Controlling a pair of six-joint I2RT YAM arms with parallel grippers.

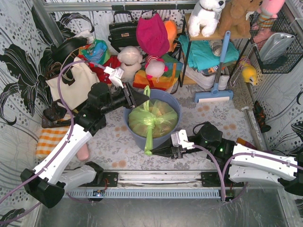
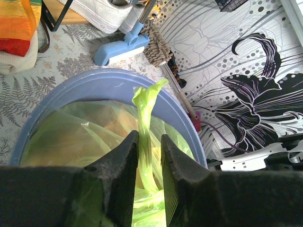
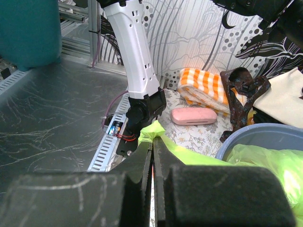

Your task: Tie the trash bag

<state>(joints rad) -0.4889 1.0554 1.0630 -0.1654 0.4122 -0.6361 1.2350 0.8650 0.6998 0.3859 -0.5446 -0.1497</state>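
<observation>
On your left, the left gripper (image 1: 141,98) has its jaws drawn narrow around a twisted strip of the trash bag (image 1: 154,118). The strip stands up over the far-left rim of the blue-grey bin (image 1: 135,136), and your left wrist view shows it loose between the fingers (image 2: 124,163). The bag itself sits inside the bin, at the centre of the top view. On your right, the right gripper (image 1: 154,151) is clamped almost closed on a second green tail, drawn down over the bin's near rim.
</observation>
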